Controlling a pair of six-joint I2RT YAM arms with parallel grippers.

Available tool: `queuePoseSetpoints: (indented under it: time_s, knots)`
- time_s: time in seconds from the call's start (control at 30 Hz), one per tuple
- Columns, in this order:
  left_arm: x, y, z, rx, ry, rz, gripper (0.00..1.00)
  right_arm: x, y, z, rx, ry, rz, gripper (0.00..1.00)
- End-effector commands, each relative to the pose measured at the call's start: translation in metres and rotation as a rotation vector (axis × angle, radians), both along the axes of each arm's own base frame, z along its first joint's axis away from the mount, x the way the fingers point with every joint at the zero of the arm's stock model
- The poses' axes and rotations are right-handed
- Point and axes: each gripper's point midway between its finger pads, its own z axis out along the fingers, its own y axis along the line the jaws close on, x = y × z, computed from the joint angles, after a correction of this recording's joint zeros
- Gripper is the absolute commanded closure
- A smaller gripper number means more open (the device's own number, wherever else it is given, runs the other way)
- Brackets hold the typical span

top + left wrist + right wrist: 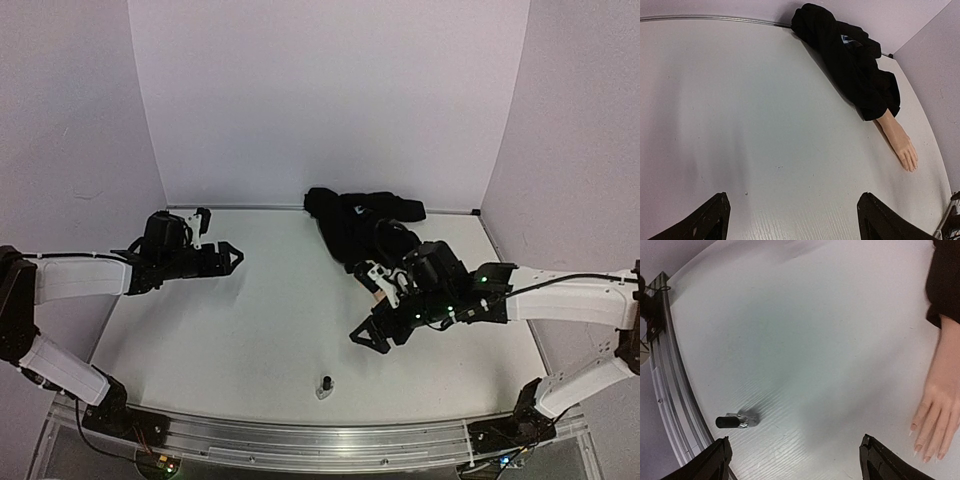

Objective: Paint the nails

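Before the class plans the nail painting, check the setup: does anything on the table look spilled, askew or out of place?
Nothing looks spilled or damaged. The black sleeve is crumpled in a heap by the back wall, but the mannequin hand lies flat, nails exposed. The small bottle sits alone near the front edge, cap on.

White tabletop [270, 310] spreading across the middle of the frame, pale lilac back wall [330, 100] rising at the top, left wall [60, 120] and right wall [590, 120] angling in at the sides, aluminium rail [300, 437] running along the bottom, soft even light falling throughout.
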Motion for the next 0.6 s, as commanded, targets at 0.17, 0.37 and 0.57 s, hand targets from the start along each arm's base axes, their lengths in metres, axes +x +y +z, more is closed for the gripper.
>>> queuePoseSetpoints:
  time_s: [0.17, 0.37, 0.57]
  knots:
    - [0.003, -0.009, 0.012, -0.024, -0.039, -0.024, 0.09, -0.033, 0.063, -0.033, -0.106, 0.0, 0.229, 0.23]
    - [0.002, -0.006, 0.011, -0.01, -0.041, -0.017, 0.09, -0.052, 0.074, -0.046, -0.135, 0.019, 0.304, 0.31]
    - [0.002, -0.008, 0.006, -0.011, -0.028, -0.023, 0.09, -0.061, 0.075, -0.06, -0.181, 0.027, 0.324, 0.38]
